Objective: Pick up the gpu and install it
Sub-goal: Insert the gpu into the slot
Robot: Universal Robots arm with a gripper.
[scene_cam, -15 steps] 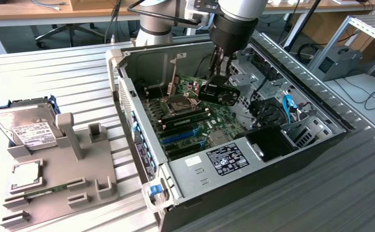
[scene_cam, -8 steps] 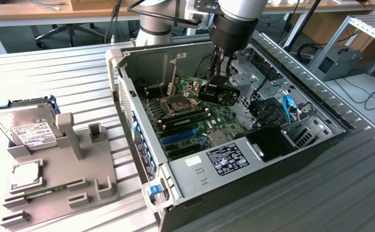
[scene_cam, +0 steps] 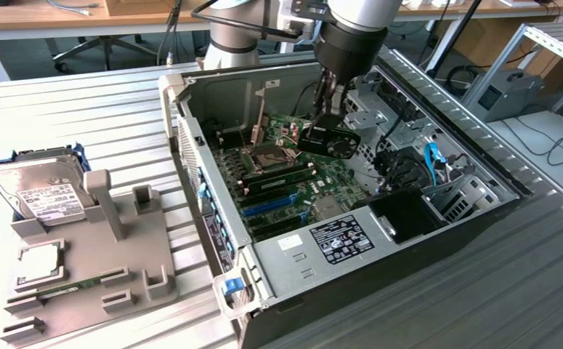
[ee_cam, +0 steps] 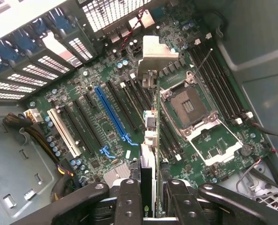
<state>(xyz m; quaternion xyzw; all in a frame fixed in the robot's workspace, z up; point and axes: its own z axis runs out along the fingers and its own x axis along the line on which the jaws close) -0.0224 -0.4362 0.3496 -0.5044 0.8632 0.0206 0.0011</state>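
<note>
The gpu (ee_cam: 150, 136) is a thin black card seen edge-on, with its silver bracket (ee_cam: 155, 54) at the far end. My gripper (ee_cam: 153, 194) is shut on it, one black finger (ee_cam: 129, 201) on each side. The card hangs just above the motherboard (ee_cam: 82, 93), over the black slots between the long blue slot (ee_cam: 111, 115) and the CPU socket (ee_cam: 190, 105). Whether its edge touches a slot I cannot tell. In the exterior view the gripper (scene_cam: 325, 138) reaches down into the open computer case (scene_cam: 397, 240).
Outside the case, on the exterior view's left, a grey holder (scene_cam: 87, 269) carries a silver hard drive (scene_cam: 39, 189), a square chip (scene_cam: 39, 262) and a green memory stick (scene_cam: 68, 287). Drive cages and cables (scene_cam: 426, 163) crowd the case beside the gripper.
</note>
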